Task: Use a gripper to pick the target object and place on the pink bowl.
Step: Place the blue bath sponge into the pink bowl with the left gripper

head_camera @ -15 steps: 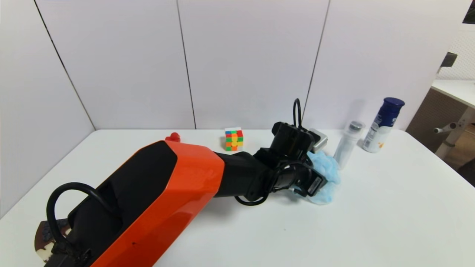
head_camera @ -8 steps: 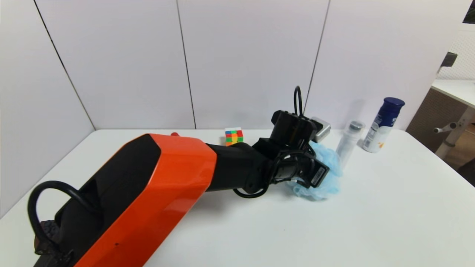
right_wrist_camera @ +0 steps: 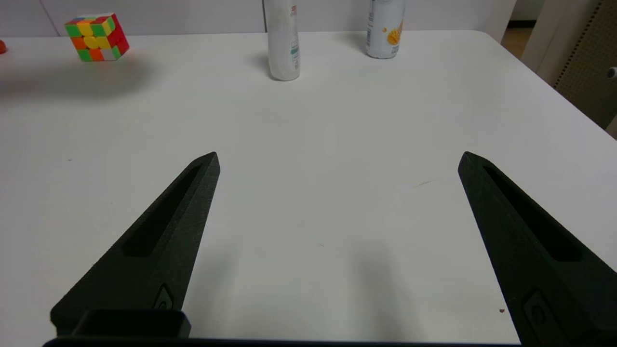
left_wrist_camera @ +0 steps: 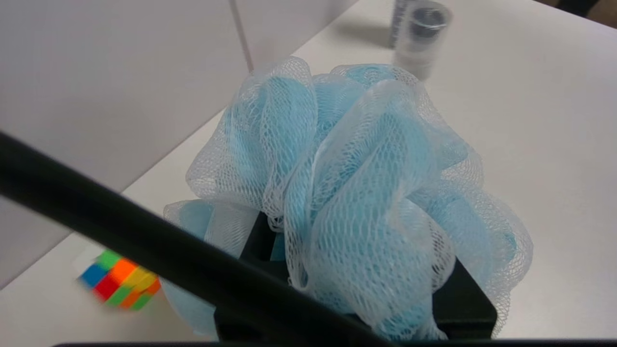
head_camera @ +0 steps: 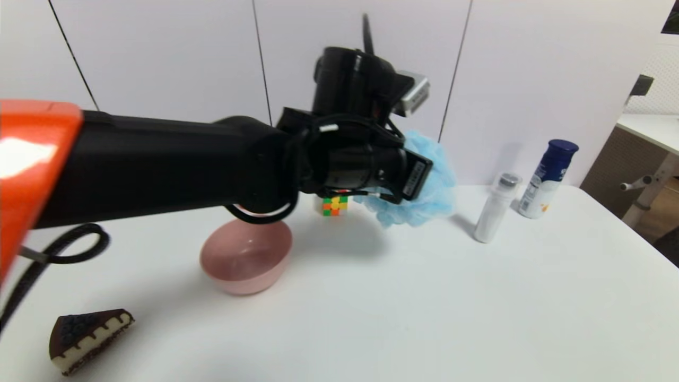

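Note:
The light-blue mesh pouf hangs in the air above the table's back middle, held by my left gripper, which is shut on it. In the left wrist view the pouf fills the middle of the frame and hides the fingertips. The pink bowl sits on the table below my left arm, to the left of and nearer than the pouf. My right gripper hovers low over bare table, open and holding nothing; the head view does not show it.
A multicoloured puzzle cube sits behind the bowl. A white bottle and a blue-capped can stand at the back right. A cake-slice toy lies at the front left. White wall panels close the back.
My left arm has lifted the pouf off the table and swung it up and to the left. The bowl and the cake slice have come into sight beneath the arm.

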Available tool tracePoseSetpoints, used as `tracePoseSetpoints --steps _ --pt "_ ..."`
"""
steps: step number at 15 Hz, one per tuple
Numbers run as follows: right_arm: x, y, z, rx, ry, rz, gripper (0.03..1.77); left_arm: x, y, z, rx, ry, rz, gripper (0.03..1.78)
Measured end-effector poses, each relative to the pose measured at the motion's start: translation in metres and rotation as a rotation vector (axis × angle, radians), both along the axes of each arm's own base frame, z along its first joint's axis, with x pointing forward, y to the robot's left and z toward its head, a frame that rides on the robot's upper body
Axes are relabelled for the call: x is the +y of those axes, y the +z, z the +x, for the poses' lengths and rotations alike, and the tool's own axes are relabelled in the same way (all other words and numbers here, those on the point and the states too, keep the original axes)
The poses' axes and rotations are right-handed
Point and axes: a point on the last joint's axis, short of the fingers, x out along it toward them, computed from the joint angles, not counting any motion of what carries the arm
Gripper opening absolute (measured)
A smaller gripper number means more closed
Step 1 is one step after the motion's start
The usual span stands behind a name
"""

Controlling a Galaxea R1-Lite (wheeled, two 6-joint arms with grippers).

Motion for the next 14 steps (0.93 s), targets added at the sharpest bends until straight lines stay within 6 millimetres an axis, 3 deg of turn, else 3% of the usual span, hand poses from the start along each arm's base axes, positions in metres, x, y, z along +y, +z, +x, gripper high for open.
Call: tracePoseSetpoints --steps 3,7,10,14 --pt "0.000 0.000 0.000 0.000 0.000 0.000 1.71 0.075 0.014 -0.002 -0.008 0.139 0.039 0.46" --pt "0.000 0.000 0.000 0.000 0.000 0.000 1.71 0.164 -0.001 -0.013 0.040 0.345 0.071 0.45" --pt "0.000 0.000 0.000 0.000 -0.001 0.000 1.71 0.191 -0.011 -0.025 0.059 0.416 0.055 0.42" --pt "0.000 0.000 0.000 0.000 -0.001 0.000 1.71 0.197 -0.030 -0.029 0.050 0.433 0.032 0.42"
